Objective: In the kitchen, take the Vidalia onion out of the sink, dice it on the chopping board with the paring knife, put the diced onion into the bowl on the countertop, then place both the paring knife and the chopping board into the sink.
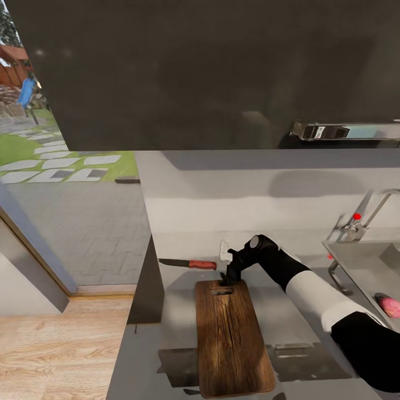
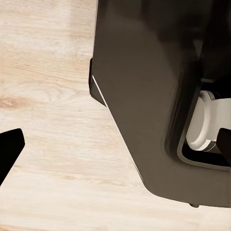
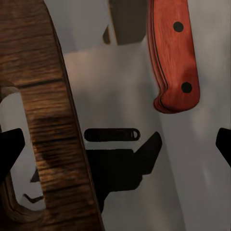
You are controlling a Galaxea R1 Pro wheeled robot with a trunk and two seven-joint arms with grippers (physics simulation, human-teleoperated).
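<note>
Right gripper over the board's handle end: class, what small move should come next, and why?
Probably shift the right gripper sideways toward the paring knife. Its fingers are open and empty by the chopping board, and the knife's red handle lies just beyond on the countertop.

No text, label, brand or number can be read anywhere; a pale patch on the dark cabinet's metal handle (image 1: 344,131) is just a reflection.

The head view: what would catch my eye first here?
Probably the mid-brown wooden chopping board lying lengthwise on the grey steel-look countertop, with the black-and-white right arm's gripper at its slotted far end. Just beyond lies the red-handled paring knife, and a pinkish-red onion sits in the grey sink at right.
</note>
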